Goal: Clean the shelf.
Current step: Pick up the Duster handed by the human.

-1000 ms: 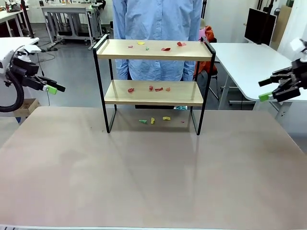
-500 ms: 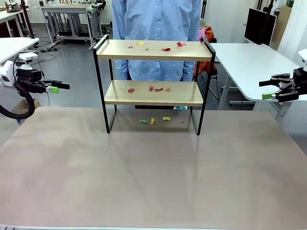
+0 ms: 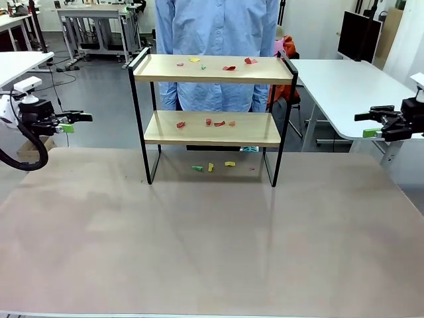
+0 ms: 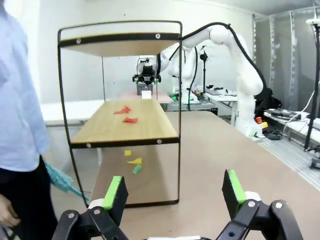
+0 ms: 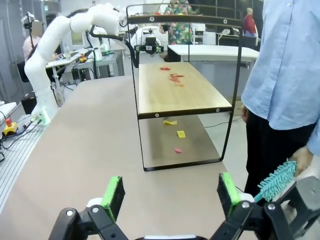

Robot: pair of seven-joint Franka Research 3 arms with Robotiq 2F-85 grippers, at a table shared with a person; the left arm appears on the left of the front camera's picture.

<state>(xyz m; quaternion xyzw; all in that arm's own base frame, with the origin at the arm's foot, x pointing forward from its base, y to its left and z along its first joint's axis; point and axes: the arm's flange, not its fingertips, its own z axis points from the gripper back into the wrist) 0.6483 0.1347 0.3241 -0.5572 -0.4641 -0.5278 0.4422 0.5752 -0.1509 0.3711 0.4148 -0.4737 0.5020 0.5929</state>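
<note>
— Where's the shelf [image 3: 165, 68]?
— Between the two grippers, well apart from both, out ahead of each one's fingertips (end-on in both wrist views).
— And the jaws?
— The left gripper [image 3: 78, 122] stands wide open, holding nothing; the right gripper [image 3: 363, 125] likewise.
— Anything on it?
— Coloured scraps [image 3: 219, 123] on both boards, more on the table [image 3: 199, 252] beneath it.

left end effector [image 3: 78, 121]: raised at the left edge, fingers roughly level, pointing right toward the middle, jaws spread wide, nothing between the green pads [image 4: 116, 192]. right end effector [image 3: 362, 125]: mirror pose at the right edge, pointing left, jaws wide, empty.
</note>
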